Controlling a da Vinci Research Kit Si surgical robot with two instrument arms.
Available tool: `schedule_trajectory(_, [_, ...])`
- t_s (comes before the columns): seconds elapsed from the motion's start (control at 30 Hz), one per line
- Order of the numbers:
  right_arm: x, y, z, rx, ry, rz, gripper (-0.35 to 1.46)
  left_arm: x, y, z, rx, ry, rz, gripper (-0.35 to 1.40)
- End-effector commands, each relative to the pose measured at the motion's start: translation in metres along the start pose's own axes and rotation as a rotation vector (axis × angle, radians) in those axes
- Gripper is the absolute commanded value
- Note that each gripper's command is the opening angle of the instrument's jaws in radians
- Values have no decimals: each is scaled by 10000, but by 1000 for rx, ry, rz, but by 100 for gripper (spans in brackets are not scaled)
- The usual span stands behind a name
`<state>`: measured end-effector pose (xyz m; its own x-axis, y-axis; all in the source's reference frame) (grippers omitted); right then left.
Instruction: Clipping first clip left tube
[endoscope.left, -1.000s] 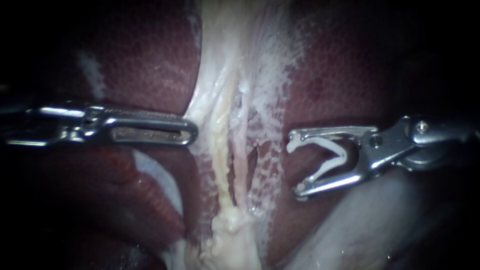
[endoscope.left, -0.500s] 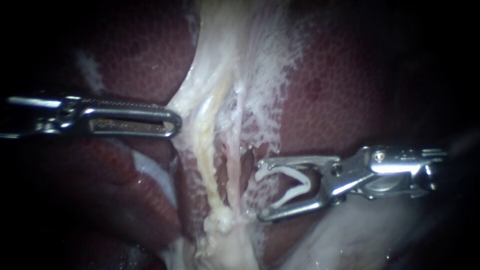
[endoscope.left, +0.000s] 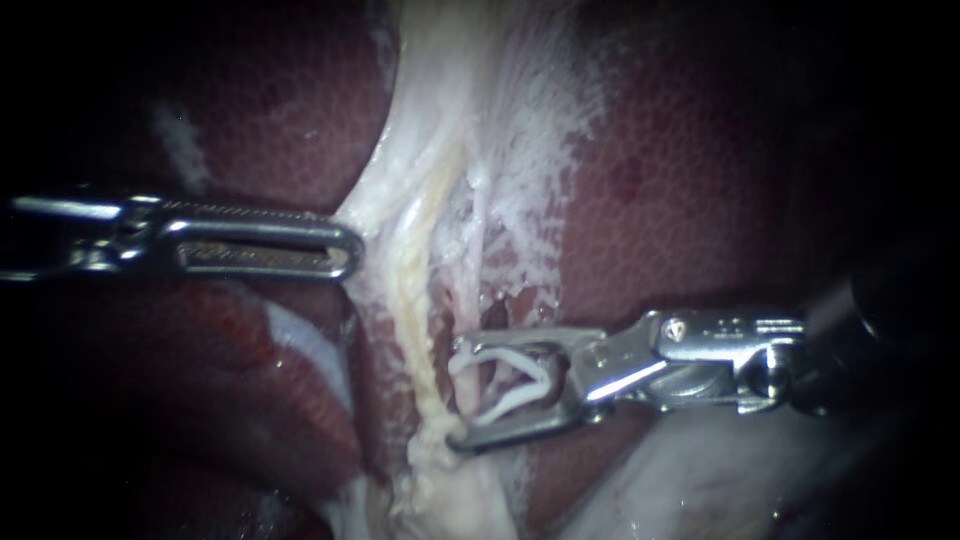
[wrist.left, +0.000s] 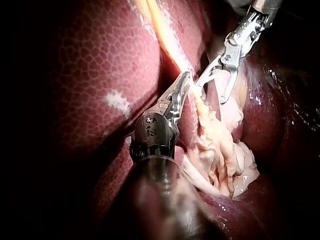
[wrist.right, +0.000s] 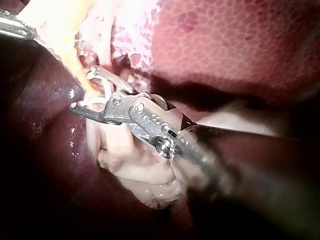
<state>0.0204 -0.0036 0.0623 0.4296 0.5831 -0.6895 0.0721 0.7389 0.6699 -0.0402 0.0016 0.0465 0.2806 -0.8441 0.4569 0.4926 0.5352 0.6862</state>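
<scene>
The slim steel left instrument (endoscope.left: 345, 250) is reaching in from the left, nipping the left edge of the pale fibrous membrane (endoscope.left: 440, 120) that is running down across the mottled red liver (endoscope.left: 680, 180). Below and to the right, the steel right instrument (endoscope.left: 455, 398) is carrying a white V-shaped plastic clip (endoscope.left: 512, 385) between its jaws, straddling a thin pale tube (endoscope.left: 470, 300).

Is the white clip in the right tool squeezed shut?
No, the clip lies open in a V between the jaws of the right tool.

Left instrument (wrist.left: 185, 79) on pale tissue (wrist.left: 202, 107), clip (wrist.left: 206, 76) beside
</scene>
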Motion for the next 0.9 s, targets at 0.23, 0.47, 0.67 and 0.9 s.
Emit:
schedule_trajectory(0.23, [-14,7,7,-3,0,-9,57,0,-2,-1,-2,0,0,-35])
schedule_trajectory(0.47, [-21,11,18,2,-3,-14,58,0,-3,-1,-2,-1,-1,-35])
schedule_trajectory(0.67, [-18,1,26,42,-13,-14,58,0,-3,-1,-2,-1,0,-35])
schedule_trajectory(0.9, [-7,-9,28,87,-23,-24,58,1,-3,-1,-2,0,0,-35])
